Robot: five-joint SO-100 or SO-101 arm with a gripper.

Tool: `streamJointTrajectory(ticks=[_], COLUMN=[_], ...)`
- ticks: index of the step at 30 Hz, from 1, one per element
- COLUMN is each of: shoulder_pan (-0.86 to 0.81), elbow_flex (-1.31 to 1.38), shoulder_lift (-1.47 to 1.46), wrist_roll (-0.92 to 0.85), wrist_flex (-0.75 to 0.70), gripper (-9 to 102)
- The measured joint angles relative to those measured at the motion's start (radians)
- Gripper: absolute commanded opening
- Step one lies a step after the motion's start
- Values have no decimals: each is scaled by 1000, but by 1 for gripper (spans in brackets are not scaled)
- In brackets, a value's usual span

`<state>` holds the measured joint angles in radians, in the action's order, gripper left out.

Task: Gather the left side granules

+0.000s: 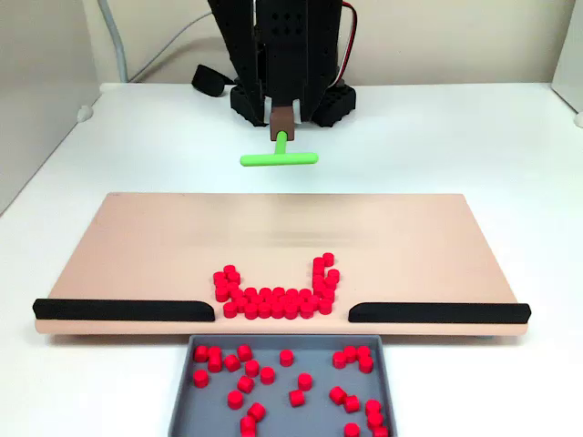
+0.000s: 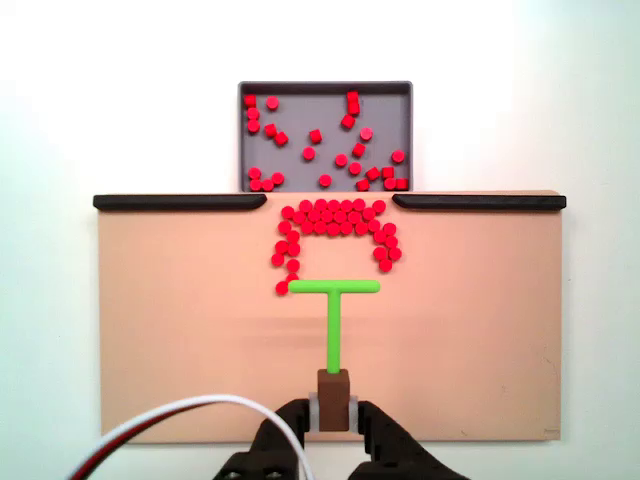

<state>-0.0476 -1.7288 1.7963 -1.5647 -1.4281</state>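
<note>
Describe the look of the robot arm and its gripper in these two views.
The arm is matte black plastic with rows of small round holes. Its black two-finger gripper has blocky, angular fingers. A red wire runs beside the arm, and white and red cables curve along it.

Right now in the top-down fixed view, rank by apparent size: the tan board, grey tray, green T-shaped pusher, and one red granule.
1. Tan rectangular board
2. Grey rectangular tray
3. Green T-shaped pusher
4. One red cylindrical granule

The gaps are plain, so nearness to the camera does not change the order.
</note>
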Motion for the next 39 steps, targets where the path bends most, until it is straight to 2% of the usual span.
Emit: streamJointTrajectory(ticks=[15, 27, 39], shoulder_pan=[-9, 67, 69], elbow_flex=[0, 0, 0], shoulder_lift=[-5, -28, -37], wrist_roll=[0, 60, 25], wrist_flex=[0, 0, 0], gripper=[0, 0, 0])
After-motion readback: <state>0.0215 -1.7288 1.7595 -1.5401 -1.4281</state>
